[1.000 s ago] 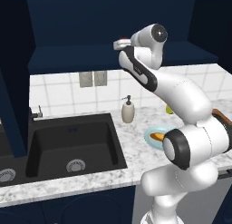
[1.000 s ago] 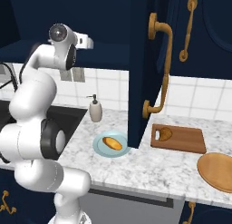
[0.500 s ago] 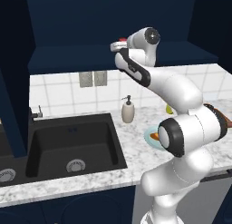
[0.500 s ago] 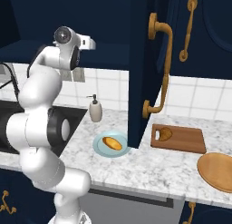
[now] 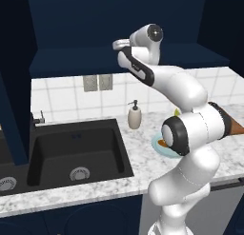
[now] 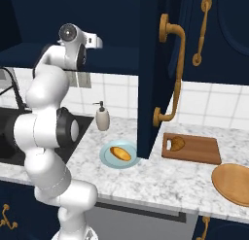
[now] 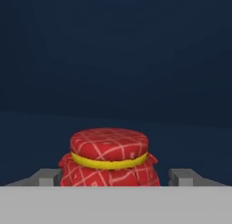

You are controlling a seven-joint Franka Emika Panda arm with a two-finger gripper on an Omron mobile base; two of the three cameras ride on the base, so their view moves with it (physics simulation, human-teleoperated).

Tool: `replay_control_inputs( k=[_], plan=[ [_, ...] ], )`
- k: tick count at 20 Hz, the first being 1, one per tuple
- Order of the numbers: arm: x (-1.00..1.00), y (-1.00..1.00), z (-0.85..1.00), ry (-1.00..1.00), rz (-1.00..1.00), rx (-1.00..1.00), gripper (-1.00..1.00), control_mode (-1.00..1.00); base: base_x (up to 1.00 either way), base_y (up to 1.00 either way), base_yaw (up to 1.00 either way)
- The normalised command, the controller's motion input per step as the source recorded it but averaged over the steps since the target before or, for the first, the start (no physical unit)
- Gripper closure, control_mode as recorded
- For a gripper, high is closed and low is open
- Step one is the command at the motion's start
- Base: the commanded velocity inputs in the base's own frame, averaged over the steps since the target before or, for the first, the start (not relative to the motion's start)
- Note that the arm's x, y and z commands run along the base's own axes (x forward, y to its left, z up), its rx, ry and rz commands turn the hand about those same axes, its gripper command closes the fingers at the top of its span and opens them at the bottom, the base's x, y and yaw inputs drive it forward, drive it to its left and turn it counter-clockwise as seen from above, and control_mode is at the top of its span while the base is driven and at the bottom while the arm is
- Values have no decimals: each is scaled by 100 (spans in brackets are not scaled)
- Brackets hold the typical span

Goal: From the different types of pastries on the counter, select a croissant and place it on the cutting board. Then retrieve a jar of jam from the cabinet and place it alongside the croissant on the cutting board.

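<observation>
The croissant (image 6: 178,143) sits on the board (image 6: 194,149), so the jam step is on: the gripper (image 7: 114,177) has its fingers apart on each side of the jar (image 7: 109,158) in the cabinet, and should squeeze next.

Black sink (image 5: 76,153) set in bench, left side, round drain (image 5: 79,173) in its floor. White soap dispenser (image 6: 102,117) at the far wall, right of sink. Pale blue plate (image 6: 108,159) near it. Round tan wooden plate (image 6: 233,183) far right. Grey wall outlets (image 5: 97,82) on tiles.
</observation>
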Motion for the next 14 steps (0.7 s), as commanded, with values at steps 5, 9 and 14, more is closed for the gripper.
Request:
replay_control_inputs(
  k=[5,9,14],
  plan=[
    [-49,4,0,-3,0,-1,100,-100,0,0,0],
    [-99,0,4,-22,0,0,100,-100,0,0,0],
    [-100,0,32,-31,0,0,100,-100,0,0,0]
  ],
)
